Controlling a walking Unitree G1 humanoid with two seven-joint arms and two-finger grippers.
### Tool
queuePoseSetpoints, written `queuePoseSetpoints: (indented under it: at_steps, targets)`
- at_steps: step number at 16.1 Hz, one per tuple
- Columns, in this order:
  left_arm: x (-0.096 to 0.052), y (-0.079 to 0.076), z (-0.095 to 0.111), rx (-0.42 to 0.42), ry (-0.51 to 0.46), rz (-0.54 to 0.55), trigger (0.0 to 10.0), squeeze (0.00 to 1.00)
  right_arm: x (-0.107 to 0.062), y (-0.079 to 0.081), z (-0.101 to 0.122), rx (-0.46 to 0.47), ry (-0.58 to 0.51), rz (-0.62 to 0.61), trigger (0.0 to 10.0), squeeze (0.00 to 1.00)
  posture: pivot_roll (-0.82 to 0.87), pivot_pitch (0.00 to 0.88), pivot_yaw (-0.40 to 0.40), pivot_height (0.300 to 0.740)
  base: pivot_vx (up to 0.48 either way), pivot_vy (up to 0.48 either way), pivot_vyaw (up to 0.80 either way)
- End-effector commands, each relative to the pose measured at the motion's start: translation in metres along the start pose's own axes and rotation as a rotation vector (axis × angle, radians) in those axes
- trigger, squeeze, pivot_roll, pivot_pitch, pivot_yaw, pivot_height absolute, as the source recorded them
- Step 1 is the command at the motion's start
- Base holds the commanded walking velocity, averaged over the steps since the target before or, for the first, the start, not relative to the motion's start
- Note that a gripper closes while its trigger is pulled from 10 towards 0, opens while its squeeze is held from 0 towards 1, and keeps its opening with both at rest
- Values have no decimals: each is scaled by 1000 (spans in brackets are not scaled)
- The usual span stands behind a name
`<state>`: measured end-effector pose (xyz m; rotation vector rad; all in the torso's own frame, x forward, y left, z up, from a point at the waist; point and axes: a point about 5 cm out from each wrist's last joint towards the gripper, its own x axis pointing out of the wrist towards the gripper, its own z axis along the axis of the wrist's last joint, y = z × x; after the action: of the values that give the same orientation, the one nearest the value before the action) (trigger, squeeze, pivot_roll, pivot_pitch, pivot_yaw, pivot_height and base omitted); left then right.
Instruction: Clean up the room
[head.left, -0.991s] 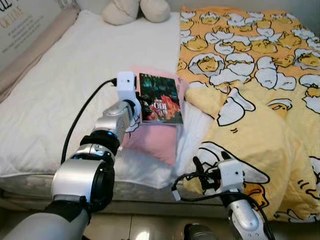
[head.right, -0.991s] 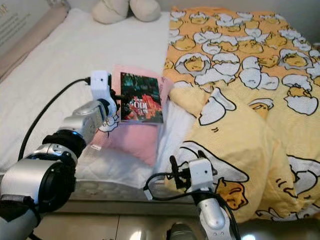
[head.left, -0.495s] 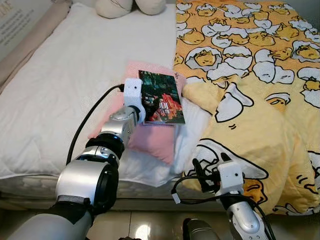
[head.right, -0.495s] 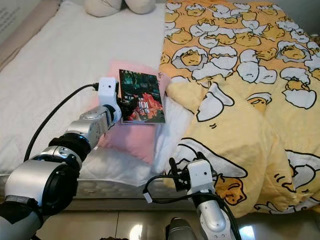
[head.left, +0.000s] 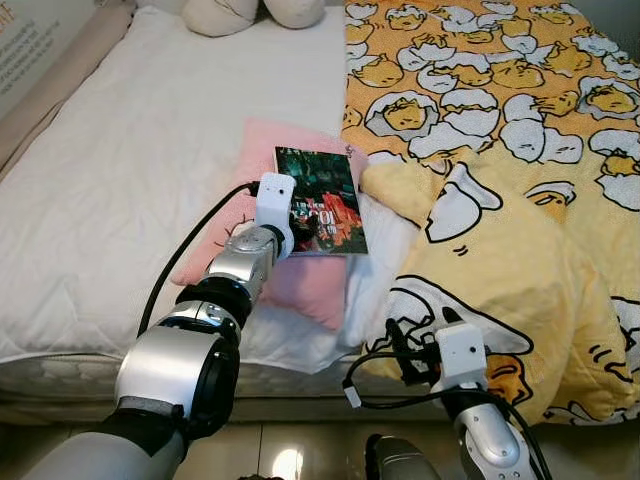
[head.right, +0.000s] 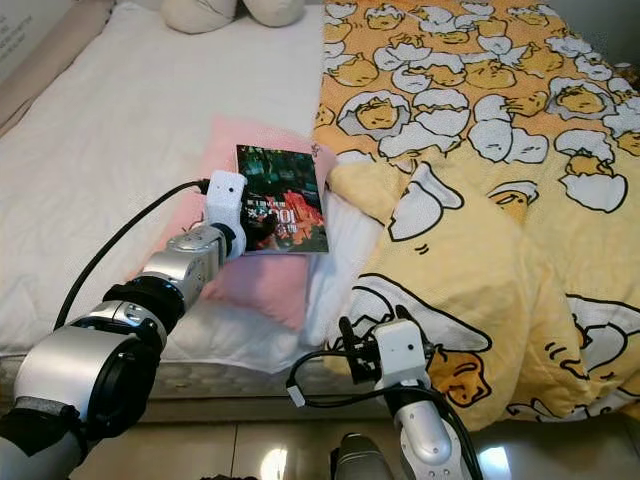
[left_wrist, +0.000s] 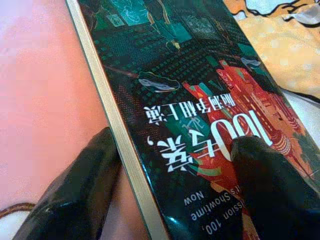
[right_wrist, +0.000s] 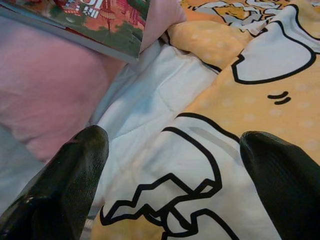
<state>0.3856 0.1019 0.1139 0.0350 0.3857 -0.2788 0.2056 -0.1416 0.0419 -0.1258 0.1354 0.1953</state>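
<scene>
Spanning most of the head views is one bed (head.left: 130, 150) with a white mattress cover, its near edge above a glossy tiled floor (head.left: 290, 455). One yellow duvet (head.left: 510, 200) printed with cartoon egg figures covers the robot's right half of the bed, bunched and hanging over the near edge. One pink pillow (head.right: 255, 275) lies on the white cover just beside the duvet's edge. Two cream plush shapes (head.left: 255, 12) sit at the far end of the bed. One book (head.left: 320, 200) with a dark green and red cover lies flat on the pink pillow, its right side near the duvet. Left gripper (left_wrist: 172, 185) is at the book's near corner, one black finger on the cover, the other against the page edge and the pillow, jaws open astride the book's edge. Right gripper (right_wrist: 175, 175) hangs low at the bed's near edge, jaws spread wide with nothing between them, pointed at the duvet and white cover. One black cable (head.left: 175, 260) runs along the left arm.
</scene>
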Motion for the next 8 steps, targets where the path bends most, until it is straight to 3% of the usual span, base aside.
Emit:
queuePoseSetpoints:
  at_steps: [1,3,6,8]
  targets:
    - [-1,0,-10,-11,29,-5,0,0,1,-1,2,2,2,-9,10000,0,-357,104,95,740,0,0,0]
    - [-1,0,-12,-38,31,-10,0,0,3,-1,2,2,2,-9,10000,0,-356,100,96,740,0,0,0]
    - [-1,-5,-7,-176,-3,-100,0,0,6,-2,3,1,-2,-11,10000,0,-353,94,95,740,0,0,0]
    - [-1,-1,-6,-213,-12,-94,0,0,9,-2,3,1,-1,-10,10000,0,-350,79,99,740,0,0,0]
